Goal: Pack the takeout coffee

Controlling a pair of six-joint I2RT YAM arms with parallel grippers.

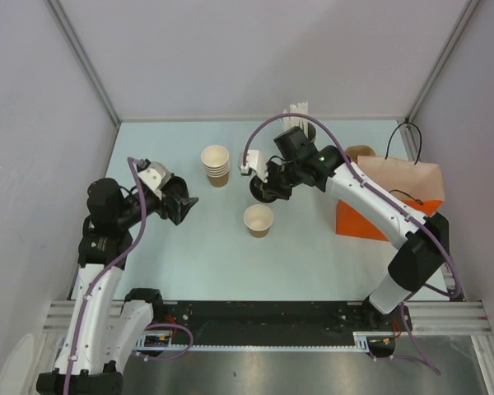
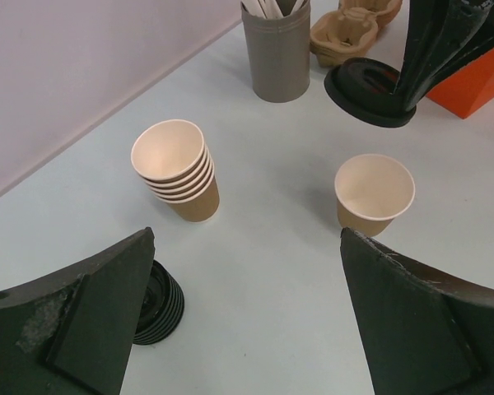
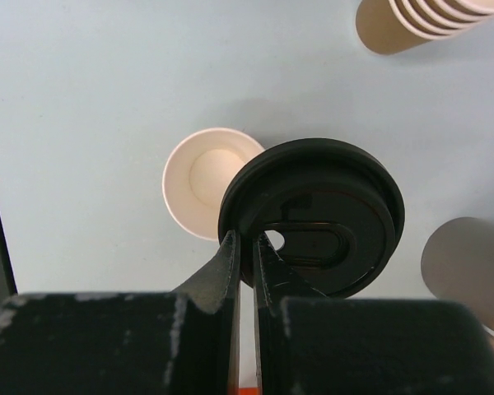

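Near the middle of the pale blue table (image 1: 189,255) in the top view: a single tan paper cup (image 1: 258,220), upright, mouth open, nothing on it and nothing visible inside. Standing alone, touched by neither arm.

Just at 12 o'clock of that cup, apart from it: a round black lid (image 1: 267,191), pinched by its edge in the right gripper (image 1: 273,186). Jaws nearly closed on the rim in the right wrist view, with only the thin plastic between the fingers (image 3: 230,259). Sip hole showing on the lid's face. The lid's lower edge is well clear of the table.

At 9 o'clock of the cup, well apart: the left gripper (image 1: 185,210), fingers spread fully wide and holding nothing, pointing toward 3 o'clock.

At 11 o'clock of the cup: a stack of lidless tan cups (image 1: 216,164), nested and upright. Low in the left wrist view, partly hidden behind the left finger: a stack of black lids (image 2: 158,303).

At the table's far edge, around 12 to 1 o'clock: a grey cylindrical holder (image 1: 300,125) with pale sticks in it. Near it, toward 2 o'clock: a brown pulp cup carrier (image 1: 361,152).

At 3 o'clock of the cup, beyond the right arm: an orange paper bag (image 1: 358,224), its pale side showing from above.
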